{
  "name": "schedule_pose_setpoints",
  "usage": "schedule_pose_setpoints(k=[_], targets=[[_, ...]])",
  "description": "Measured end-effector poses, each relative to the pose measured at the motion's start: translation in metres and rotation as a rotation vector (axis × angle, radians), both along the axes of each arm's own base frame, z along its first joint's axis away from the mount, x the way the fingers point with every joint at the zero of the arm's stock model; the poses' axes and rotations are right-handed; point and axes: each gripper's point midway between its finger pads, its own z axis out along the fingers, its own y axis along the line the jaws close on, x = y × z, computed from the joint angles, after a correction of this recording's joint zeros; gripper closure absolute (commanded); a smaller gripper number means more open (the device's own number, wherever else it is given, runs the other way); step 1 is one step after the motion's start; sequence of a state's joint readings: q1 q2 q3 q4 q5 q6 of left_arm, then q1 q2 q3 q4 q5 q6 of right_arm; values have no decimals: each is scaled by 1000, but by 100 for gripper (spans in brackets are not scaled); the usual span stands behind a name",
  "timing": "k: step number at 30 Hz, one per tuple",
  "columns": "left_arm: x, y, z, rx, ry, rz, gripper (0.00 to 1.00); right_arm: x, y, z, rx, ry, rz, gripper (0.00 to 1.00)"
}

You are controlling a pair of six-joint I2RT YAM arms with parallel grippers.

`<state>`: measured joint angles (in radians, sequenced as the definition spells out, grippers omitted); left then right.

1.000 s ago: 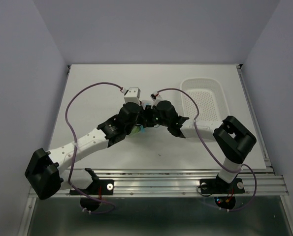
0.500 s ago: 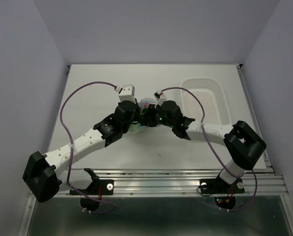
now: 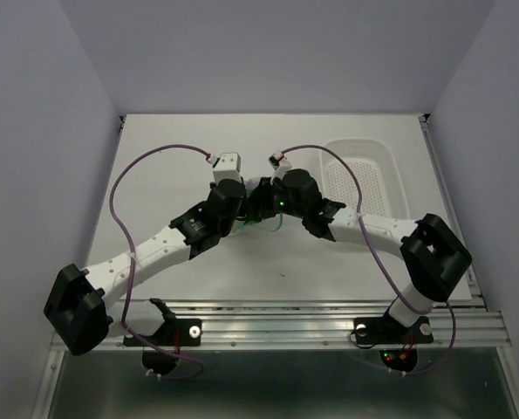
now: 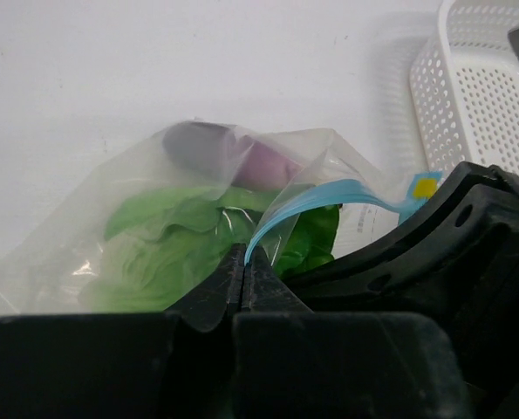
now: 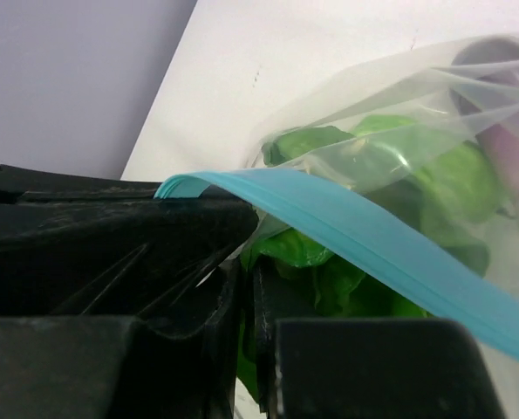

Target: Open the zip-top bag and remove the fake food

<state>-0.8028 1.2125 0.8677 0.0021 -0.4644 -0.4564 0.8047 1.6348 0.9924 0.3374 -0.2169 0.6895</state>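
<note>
The clear zip-top bag (image 4: 85, 244) is held between both grippers over the middle of the table. Through its film I see the fake food: a light-green cabbage piece (image 4: 163, 253) and a dark purple piece (image 4: 202, 144). My left gripper (image 4: 244, 262) is shut on the bag's edge where the blue zip strip (image 4: 329, 194) starts. My right gripper (image 5: 246, 292) is shut on the other side of the bag's mouth, just under the teal strip (image 5: 372, 231), with green leaf (image 5: 451, 175) behind it. In the top view the left gripper (image 3: 252, 208) and right gripper (image 3: 272, 205) meet tip to tip and hide most of the bag.
A white perforated basket (image 3: 364, 175) lies right of the grippers, and its corner (image 4: 477, 96) shows in the left wrist view. The right arm's forearm runs along its near side. Purple cables loop above both wrists.
The right wrist has risen slightly, keeping the bag between the grippers. Both grips are unchanged.
</note>
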Motion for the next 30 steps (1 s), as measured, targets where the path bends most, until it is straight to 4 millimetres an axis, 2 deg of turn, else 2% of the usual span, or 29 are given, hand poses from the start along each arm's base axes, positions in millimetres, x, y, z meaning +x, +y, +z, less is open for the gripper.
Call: schedule_pose_setpoints(k=[3, 6, 10, 21, 30], targets=[[3, 3, 1, 9, -8, 13, 100, 4, 2, 10, -18, -20, 7, 99], [3, 3, 2, 10, -10, 12, 100, 5, 0, 10, -49, -21, 4, 99], [3, 3, 1, 9, -9, 10, 100, 2, -9, 17, -75, -33, -8, 99], [4, 0, 8, -7, -23, 9, 100, -11, -42, 71, -58, -128, -71, 99], [5, -2, 10, -18, -25, 7, 100, -15, -58, 93, -41, -165, -111, 99]])
